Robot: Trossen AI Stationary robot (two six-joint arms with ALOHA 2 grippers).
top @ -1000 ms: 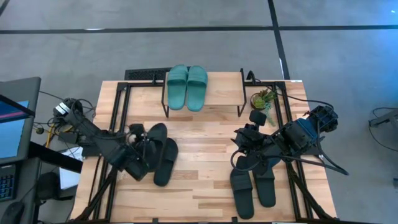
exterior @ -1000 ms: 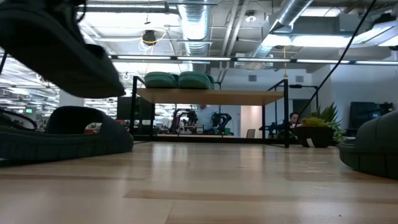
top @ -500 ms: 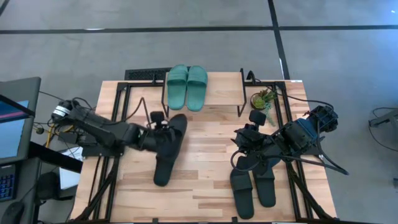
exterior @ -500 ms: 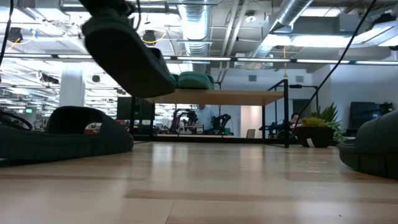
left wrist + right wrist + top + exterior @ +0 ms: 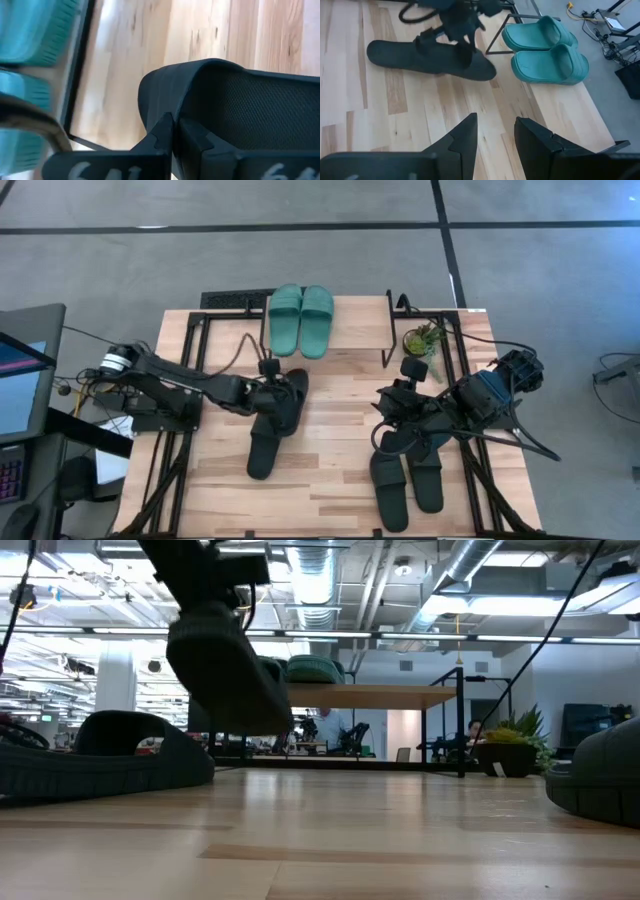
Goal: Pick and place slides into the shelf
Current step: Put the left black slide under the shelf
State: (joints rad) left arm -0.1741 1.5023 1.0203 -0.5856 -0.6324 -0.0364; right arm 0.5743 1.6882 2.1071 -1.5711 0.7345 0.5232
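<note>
From the high view, the left gripper (image 5: 272, 383) is closed on a black slide (image 5: 283, 402) and carries it over the middle of the table (image 5: 340, 470), just in front of the shelf (image 5: 355, 330). The teal pair (image 5: 300, 318) already lies on the shelf's top board. A second black slide (image 5: 260, 452) lies flat on the table, partly under the carried one. The right gripper (image 5: 392, 415) waits with its fingers apart above the other black pair (image 5: 408, 476) at the right side and holds nothing.

In the low view the carried slide (image 5: 228, 670) hangs clear above the table, tilted, in front of the shelf (image 5: 350, 695). It keeps its form in the air, so I judge it light and quite stiff, with only a little bending.

In the left wrist view the two fingers (image 5: 172, 137) press together on the black slide (image 5: 240, 100), at the edge of its wide strap. I think the strap is a good place to take hold, because the flat sole gives the fingers little to hold.

In the right wrist view the right fingers (image 5: 465, 137) stand open over bare wood, with the carried slide (image 5: 430, 57) and the teal pair (image 5: 547, 50) farther off.
</note>
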